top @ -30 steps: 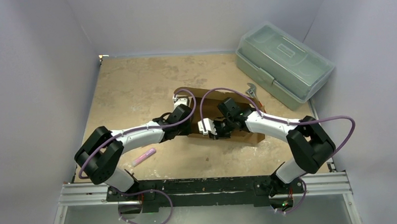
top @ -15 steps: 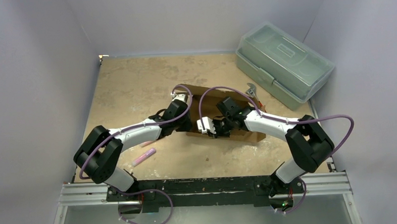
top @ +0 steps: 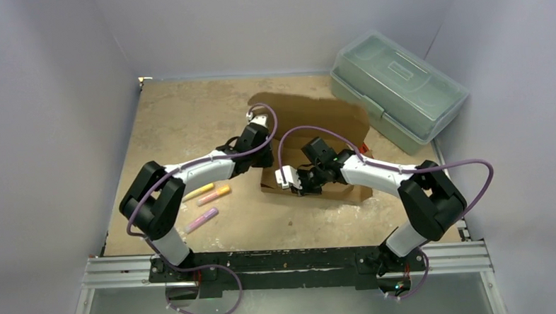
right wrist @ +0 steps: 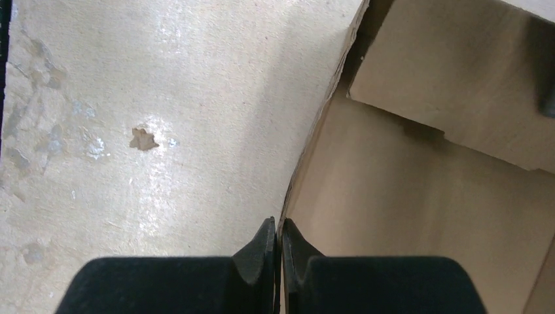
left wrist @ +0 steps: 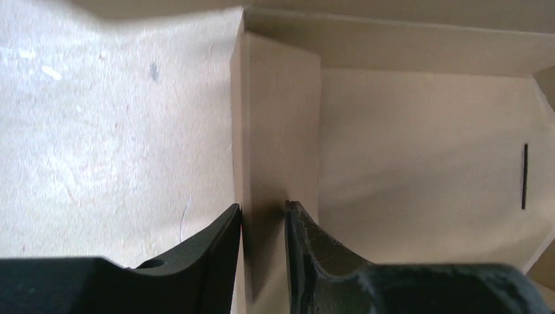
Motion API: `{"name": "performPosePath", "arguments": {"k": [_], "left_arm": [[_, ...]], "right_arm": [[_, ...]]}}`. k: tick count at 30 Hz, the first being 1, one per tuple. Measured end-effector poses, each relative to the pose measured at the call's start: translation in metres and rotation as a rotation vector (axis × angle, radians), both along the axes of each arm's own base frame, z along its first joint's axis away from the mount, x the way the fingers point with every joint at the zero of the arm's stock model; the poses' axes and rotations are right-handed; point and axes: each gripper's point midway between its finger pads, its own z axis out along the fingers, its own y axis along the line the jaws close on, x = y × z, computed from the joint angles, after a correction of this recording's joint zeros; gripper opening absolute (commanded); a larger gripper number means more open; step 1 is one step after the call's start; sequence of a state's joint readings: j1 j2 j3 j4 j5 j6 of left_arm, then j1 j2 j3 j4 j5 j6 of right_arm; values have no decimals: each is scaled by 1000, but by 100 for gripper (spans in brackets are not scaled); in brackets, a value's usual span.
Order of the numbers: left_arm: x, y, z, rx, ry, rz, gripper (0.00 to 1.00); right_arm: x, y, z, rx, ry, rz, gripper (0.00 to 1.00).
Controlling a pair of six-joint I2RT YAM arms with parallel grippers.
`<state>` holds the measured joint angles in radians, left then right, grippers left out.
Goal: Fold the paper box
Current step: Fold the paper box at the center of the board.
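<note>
**Setting up the side walls of the box**

At the left gripper point(left wrist: 263, 216): jaws parted a little, astride an upright folded side flap of the paper box point(left wrist: 419, 150). Impossible to tell whether the pads touch the card.

At the right gripper point(right wrist: 279, 226): jaws pressed almost together, pinching the thin upper edge of another wall of the same box. Bare table point(right wrist: 131, 131) to the left of this edge, the brown inside of the box to the right.

Further out, seen from above: box in the middle of the table, between both arms, base lying flat. Big lid panel standing up at the far side, toward the toolbox point(top: 399, 88) but apart from it. Three markers point(top: 214, 195) beside the left arm, not part of the job.

Probably the step of raising and locking the side walls, with the lid not yet closed. For the next move: hold the pinched wall upright with the right gripper. Then take the flap with the left and fold it inward along its crease until tucked against the base. Slow and even pressure needed here. Thin card, so easy to buckle, and easy to drag the whole box over the table.
</note>
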<state>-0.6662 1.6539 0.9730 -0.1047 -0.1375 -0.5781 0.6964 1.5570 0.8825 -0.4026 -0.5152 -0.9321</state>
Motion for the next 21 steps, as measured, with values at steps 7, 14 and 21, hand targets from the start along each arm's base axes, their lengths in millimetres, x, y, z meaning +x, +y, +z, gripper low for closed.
{"name": "performPosePath", "arguments": {"k": [7,14,21], "left_arm": [[20,-7,-12,51,4,-13,30],[20,-2,-34,103,37,-8,0],[19,8,-35,182,27,15,0]], "right_arm": [[-3,0,-3,-9,10,5,5],[-4,1,-3,-10,14,5,5],[-4,1,-3,-8,18,-3,9]]}}
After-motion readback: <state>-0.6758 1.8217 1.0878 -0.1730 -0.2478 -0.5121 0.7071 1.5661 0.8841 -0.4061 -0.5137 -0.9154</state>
